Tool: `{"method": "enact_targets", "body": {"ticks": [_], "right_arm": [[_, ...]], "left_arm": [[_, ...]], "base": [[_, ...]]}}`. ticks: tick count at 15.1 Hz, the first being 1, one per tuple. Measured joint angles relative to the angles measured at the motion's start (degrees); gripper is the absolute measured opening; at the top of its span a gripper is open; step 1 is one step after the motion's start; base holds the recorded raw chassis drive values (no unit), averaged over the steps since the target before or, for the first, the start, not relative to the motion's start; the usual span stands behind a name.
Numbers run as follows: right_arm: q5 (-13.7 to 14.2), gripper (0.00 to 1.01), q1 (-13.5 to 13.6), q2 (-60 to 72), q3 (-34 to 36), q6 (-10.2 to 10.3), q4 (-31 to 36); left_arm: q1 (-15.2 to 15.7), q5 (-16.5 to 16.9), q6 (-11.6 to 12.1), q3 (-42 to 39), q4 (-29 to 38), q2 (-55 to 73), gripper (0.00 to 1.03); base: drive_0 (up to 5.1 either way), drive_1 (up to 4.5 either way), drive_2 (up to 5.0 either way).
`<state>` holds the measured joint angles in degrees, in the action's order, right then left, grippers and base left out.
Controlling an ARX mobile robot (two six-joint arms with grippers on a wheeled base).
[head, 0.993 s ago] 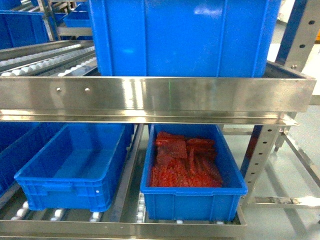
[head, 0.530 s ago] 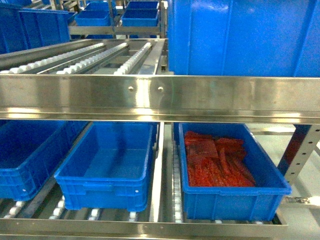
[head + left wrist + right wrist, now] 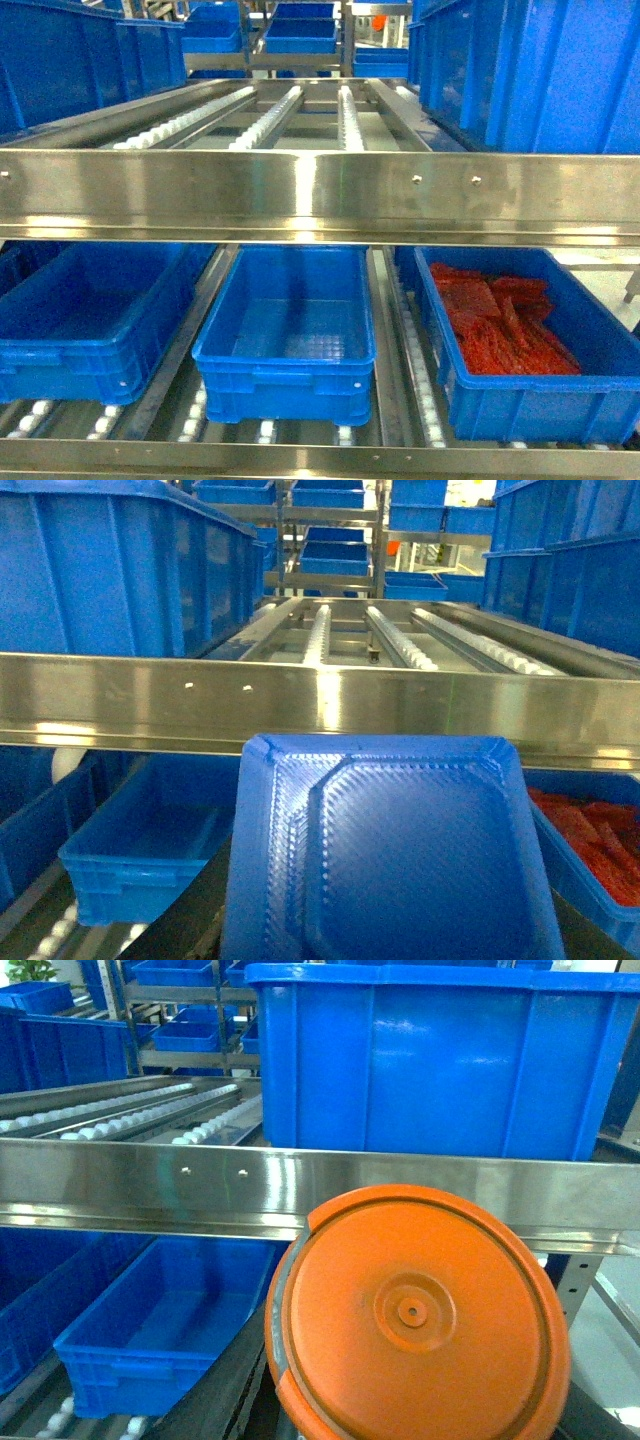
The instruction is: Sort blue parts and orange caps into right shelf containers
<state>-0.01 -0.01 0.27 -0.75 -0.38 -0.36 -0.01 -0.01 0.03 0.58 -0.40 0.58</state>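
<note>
A blue part, a textured square tray with cut corners, fills the lower left wrist view. My left gripper is shut on it, and a dark finger shows on each side of it. A round orange cap fills the lower right wrist view with my right gripper shut on it, one dark finger showing at its left. On the lower shelf, the head view shows an empty blue container in the middle. At the right, another container holds orange-red pieces. Neither gripper appears in the head view.
A steel shelf rail crosses in front of the lower shelf at mid-height. A third blue crate sits lower left. A large blue crate stands on the upper roller shelf at right, another at left. More racks with crates stand behind.
The head view has swung left: the crate of orange-red pieces slid from the middle to the right edge, the empty crate moved to the centre, and a third crate appeared at the left.
</note>
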Motion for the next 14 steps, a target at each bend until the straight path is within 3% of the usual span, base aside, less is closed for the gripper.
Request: {"method": "enact_targets", "body": {"ticks": [14], "right_arm": [[0.0,0.44,0.0,0.0,0.0,0.0,0.1]], "left_arm": [[0.0,-0.1,0.0,0.0,0.0,0.0,0.43]], "base": [[-5.0,2.43,2.4]]}}
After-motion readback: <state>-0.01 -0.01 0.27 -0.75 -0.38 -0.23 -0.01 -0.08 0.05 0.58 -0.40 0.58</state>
